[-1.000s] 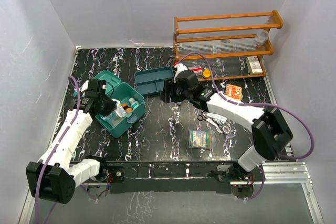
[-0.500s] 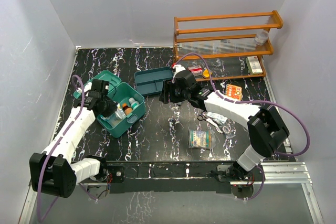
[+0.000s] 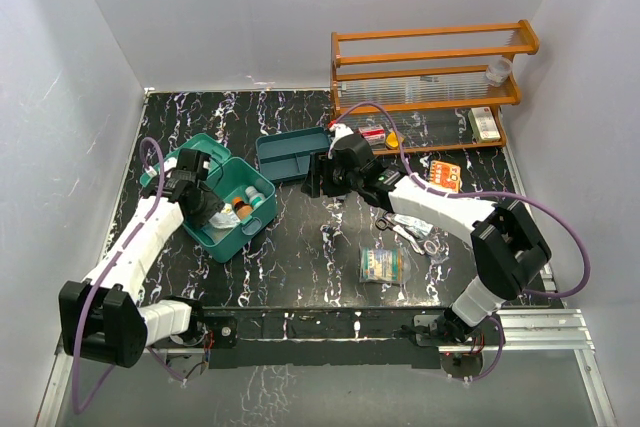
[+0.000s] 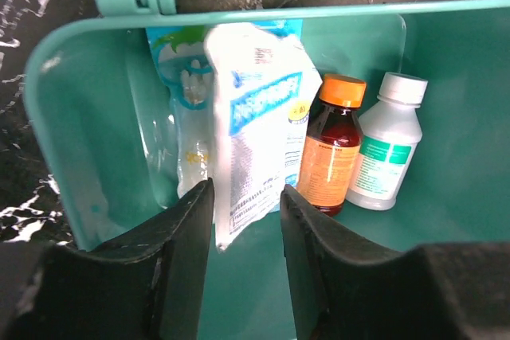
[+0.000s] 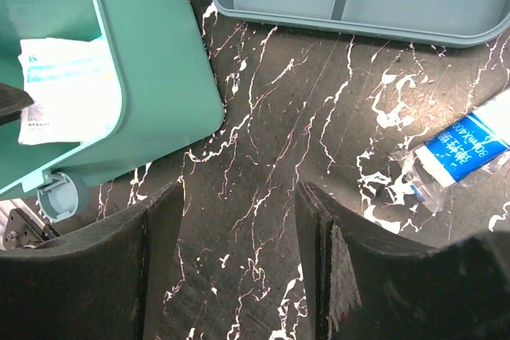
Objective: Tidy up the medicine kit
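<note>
Left gripper (image 4: 245,195) released, white packet (image 4: 256,105) just ahead in the medicine kit (image 4: 80,137); right gripper (image 5: 239,190) released, empty, over worktop (image 5: 279,105)

Orange wooden rack (image 3: 430,72) stands back right; divided tray (image 3: 290,154) lies left of it; scissors (image 3: 412,230), pill packet (image 3: 384,264) nearer.

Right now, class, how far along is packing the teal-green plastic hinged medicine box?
Done: orange-capped brown bottle and white bottle sit inside the box. In hand: left gripper flanks a white-and-blue packet there. Remaining: blue-labelled pouch, scissors on the table; right gripper empty.
</note>
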Robot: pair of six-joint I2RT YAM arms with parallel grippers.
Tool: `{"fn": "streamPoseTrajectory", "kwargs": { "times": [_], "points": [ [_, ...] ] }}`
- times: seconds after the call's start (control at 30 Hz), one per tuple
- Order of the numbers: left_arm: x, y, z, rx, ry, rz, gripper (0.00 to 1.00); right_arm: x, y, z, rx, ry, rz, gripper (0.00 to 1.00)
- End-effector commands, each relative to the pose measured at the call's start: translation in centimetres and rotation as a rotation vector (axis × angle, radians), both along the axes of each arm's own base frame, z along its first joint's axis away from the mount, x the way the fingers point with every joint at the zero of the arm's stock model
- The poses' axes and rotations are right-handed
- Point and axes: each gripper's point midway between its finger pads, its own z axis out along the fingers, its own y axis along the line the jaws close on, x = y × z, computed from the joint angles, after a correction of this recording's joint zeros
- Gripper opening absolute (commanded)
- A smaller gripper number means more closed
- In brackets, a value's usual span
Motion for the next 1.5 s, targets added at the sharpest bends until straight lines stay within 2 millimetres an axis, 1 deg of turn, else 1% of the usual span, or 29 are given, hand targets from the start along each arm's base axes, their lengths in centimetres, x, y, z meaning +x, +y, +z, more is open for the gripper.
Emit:
{"fn": "streamPoseTrajectory", "kwargs": {
  "times": [0.0, 0.13, 0.23, 0.3, 0.43, 0.53, 0.6, 0.67, 0.77, 0.87, 0.97, 1.07, 1.23, 1.37, 1.47],
  "points": [
    [-0.8, 1.9, 2.5, 0.084, -0.020, 0.025, 0.39, 0.6, 0.7, 3.0, 0.093, -0.070, -0.003, 0.56],
    [-1.1, 2.2, 3.5, 0.096, -0.036, 0.029, 0.40, 0.5, 0.6, 2.8, 0.095, -0.071, -0.003, 0.56],
    [-0.8, 1.9, 3.7, 0.079, -0.060, 0.008, 0.41, 0.5, 0.4, 2.7, 0.090, -0.074, -0.012, 0.56],
    [-0.1, 0.8, 3.7, 0.040, -0.101, -0.051, 0.44, 0.6, 0.1, 2.7, 0.086, -0.080, -0.027, 0.56],
    [1.0, -0.9, 3.0, -0.023, -0.112, -0.128, 0.45, 0.9, -0.7, 2.8, 0.073, -0.094, -0.068, 0.56],
    [1.7, -1.7, 2.7, -0.048, -0.111, -0.172, 0.41, 1.3, -1.9, 2.4, 0.038, -0.096, -0.135, 0.56],
    [2.4, -2.3, 3.2, -0.063, -0.151, -0.214, 0.40, 1.6, -3.3, 2.0, -0.001, -0.094, -0.205, 0.56],
    [3.4, -3.0, 4.4, -0.072, -0.216, -0.282, 0.40, 1.9, -4.9, 1.8, -0.040, -0.088, -0.291, 0.56],
    [4.7, -4.1, 7.1, -0.074, -0.322, -0.388, 0.41, 1.9, -7.8, 1.0, -0.107, -0.070, -0.420, 0.56],
    [5.4, -5.3, 10.0, -0.078, -0.435, -0.505, 0.43, 1.3, -10.6, 0.3, -0.160, -0.043, -0.535, 0.57],
    [5.6, -6.9, 12.9, -0.101, -0.554, -0.635, 0.46, 0.3, -13.1, -0.3, -0.202, -0.022, -0.614, 0.59],
    [5.3, -8.5, 14.9, -0.142, -0.640, -0.737, 0.50, -0.9, -15.0, -1.2, -0.230, 0.000, -0.656, 0.60],
    [4.7, -10.6, 17.8, -0.217, -0.747, -0.842, 0.56, -2.7, -17.0, -2.2, -0.265, 0.056, -0.695, 0.61],
    [4.2, -11.8, 19.6, -0.268, -0.806, -0.899, 0.63, -5.6, -19.8, -3.8, -0.290, 0.138, -0.816, 0.60],
    [4.1, -12.3, 20.7, -0.290, -0.841, -0.929, 0.66, -7.7, -21.1, -4.6, -0.263, 0.196, -0.884, 0.61]
  ]
}}
